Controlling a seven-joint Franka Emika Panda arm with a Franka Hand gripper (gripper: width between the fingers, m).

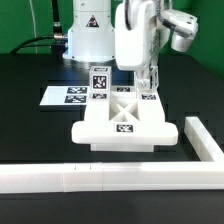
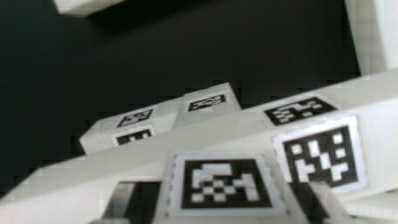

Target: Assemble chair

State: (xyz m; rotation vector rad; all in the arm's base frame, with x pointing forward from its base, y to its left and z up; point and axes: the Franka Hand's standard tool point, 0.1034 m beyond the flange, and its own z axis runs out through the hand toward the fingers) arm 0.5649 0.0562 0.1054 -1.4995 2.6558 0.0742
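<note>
The chair assembly [image 1: 122, 118] is glossy white: a tray-like seat with an X-braced panel, standing near the table's middle with tags on it. An upright tagged bar [image 1: 100, 80] stands at its far left corner. My gripper [image 1: 146, 88] reaches down at the assembly's far right corner. In the wrist view the gripper [image 2: 221, 198] has its jaws closed on a white tagged chair piece [image 2: 219, 182], with one finger [image 2: 143, 203] on each side. More tagged chair faces [image 2: 187, 112] lie beyond it.
The marker board [image 1: 62, 96] lies flat at the exterior view's left, behind the chair. A long white L-shaped rail [image 1: 100, 176] runs along the front and turns up at the right [image 1: 200, 138]. The robot base [image 1: 88, 30] stands at the back.
</note>
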